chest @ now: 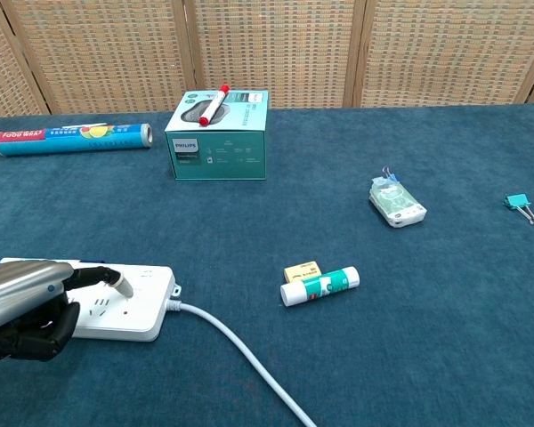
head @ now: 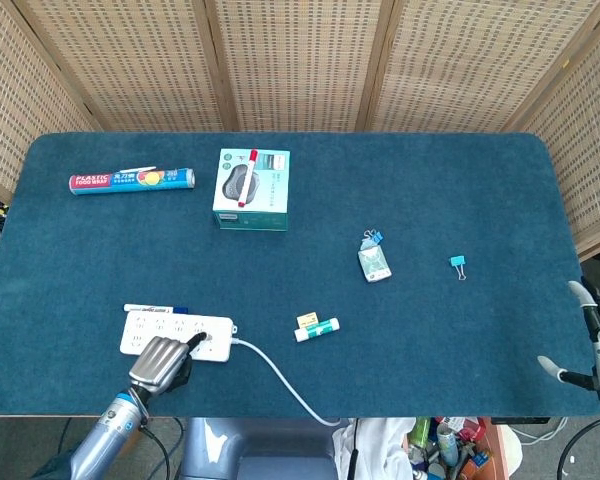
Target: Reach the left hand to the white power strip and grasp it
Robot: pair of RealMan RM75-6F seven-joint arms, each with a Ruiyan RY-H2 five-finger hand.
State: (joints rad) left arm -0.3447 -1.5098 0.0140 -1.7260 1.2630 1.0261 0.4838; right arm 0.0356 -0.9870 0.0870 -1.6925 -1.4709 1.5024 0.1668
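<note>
The white power strip lies flat near the table's front left edge, and its white cable trails off to the front right. My left hand covers the strip's left part. Its fingers lie over the top, one finger stretches along the sockets, and the dark thumb sits against the near edge. My right hand hangs beyond the table's right front corner with its fingers apart and nothing in it; the chest view does not show it.
A thin marker lies just behind the strip. A glue stick and a small yellow block sit to its right. Further back are a teal box with a red marker on it, a food-wrap roll, a tagged pouch and a blue binder clip.
</note>
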